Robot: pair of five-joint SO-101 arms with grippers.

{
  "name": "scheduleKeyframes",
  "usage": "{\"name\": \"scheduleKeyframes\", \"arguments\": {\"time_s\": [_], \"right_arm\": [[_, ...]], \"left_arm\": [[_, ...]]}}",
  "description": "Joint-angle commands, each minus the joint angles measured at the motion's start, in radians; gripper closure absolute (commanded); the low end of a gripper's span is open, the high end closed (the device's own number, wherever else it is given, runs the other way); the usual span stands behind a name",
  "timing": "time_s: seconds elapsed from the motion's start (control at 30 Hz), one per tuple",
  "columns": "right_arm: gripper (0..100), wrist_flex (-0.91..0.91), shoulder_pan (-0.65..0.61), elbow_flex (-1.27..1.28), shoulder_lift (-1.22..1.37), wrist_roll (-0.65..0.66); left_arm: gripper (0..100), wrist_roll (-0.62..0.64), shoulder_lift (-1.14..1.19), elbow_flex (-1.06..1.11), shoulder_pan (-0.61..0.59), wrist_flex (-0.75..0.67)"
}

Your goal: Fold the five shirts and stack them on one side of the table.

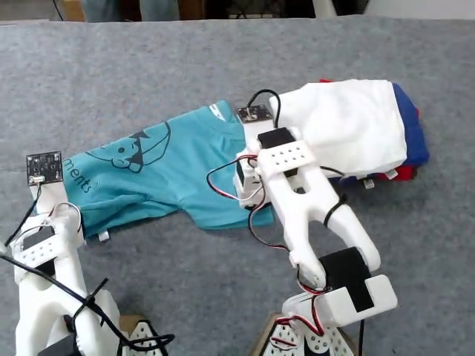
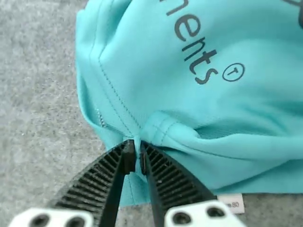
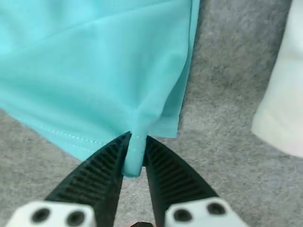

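Note:
A teal shirt (image 1: 159,170) with a dark print lies spread across the middle of the grey table, partly folded. My left gripper (image 2: 135,161) is shut on a pinch of its hem near the care label; in the high view that arm (image 1: 48,245) stands at the shirt's left end. My right gripper (image 3: 135,153) is shut on a fold of the teal shirt (image 3: 90,71) at its edge, and its arm (image 1: 289,178) sits at the shirt's right end. A stack of folded shirts (image 1: 349,126), white on top of blue and red, rests at the right.
Grey carpet-like cloth (image 1: 148,67) covers the table. The white shirt's edge (image 3: 284,109) lies close beside my right gripper. Red and black cables (image 1: 252,215) loop beside the right arm. Bare cloth stretches behind the teal shirt and along the front.

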Motion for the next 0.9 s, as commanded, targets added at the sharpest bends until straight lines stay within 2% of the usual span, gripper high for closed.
{"name": "scheduleKeyframes", "arguments": {"time_s": [0.0, 0.13, 0.37, 0.53, 0.73, 0.87], "right_arm": [[98.4, -0.008, 0.015, -0.001, -0.039, 0.006], [98.4, -0.005, 0.015, 0.001, -0.039, 0.006], [98.4, -0.005, 0.017, 0.021, -0.039, 0.006], [98.4, -0.005, 0.017, 0.027, -0.039, 0.006], [98.4, -0.005, 0.018, 0.027, -0.039, 0.006], [98.4, -0.005, 0.018, 0.027, -0.039, 0.006]], "left_arm": [[97, -0.023, -0.026, -0.008, -0.013, -0.015], [97, -0.077, -0.026, -0.01, -0.013, 0.005], [97, -0.112, -0.026, -0.188, -0.007, 0.279], [97, -0.157, -0.026, -0.196, -0.013, 0.293], [97, -0.221, -0.017, -0.199, -0.094, 0.287], [97, -0.244, -0.015, -0.194, -0.108, 0.287]]}}
